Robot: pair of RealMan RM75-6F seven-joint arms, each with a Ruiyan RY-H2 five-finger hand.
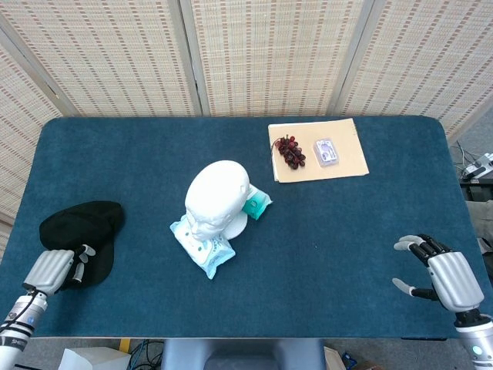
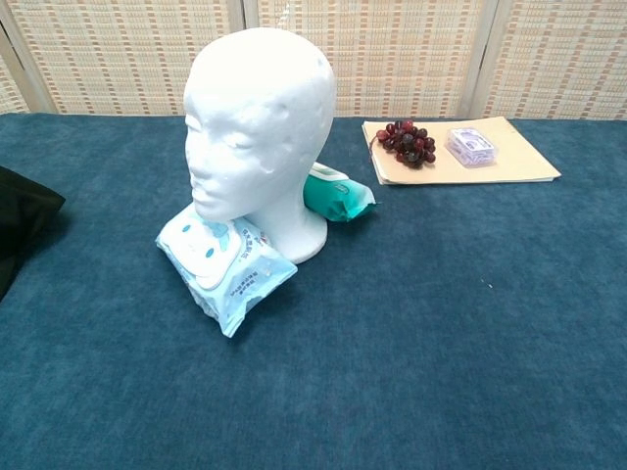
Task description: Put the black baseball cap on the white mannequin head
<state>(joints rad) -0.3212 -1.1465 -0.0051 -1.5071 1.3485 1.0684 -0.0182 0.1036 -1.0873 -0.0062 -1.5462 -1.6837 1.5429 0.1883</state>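
Black baseball cap (image 1: 77, 231) lies at the table's left edge, well apart from the white mannequin head (image 1: 216, 196), which stands mid-table to the cap's right. Left hand (image 1: 55, 269) grips the cap's near edge, fingers curled over the fabric (exact purchase hard to see). Right hand (image 1: 443, 277) hovers far right, fingers spread, holding nothing. Left is the nearer hand; the carry should run rightward and slightly away from the robot.
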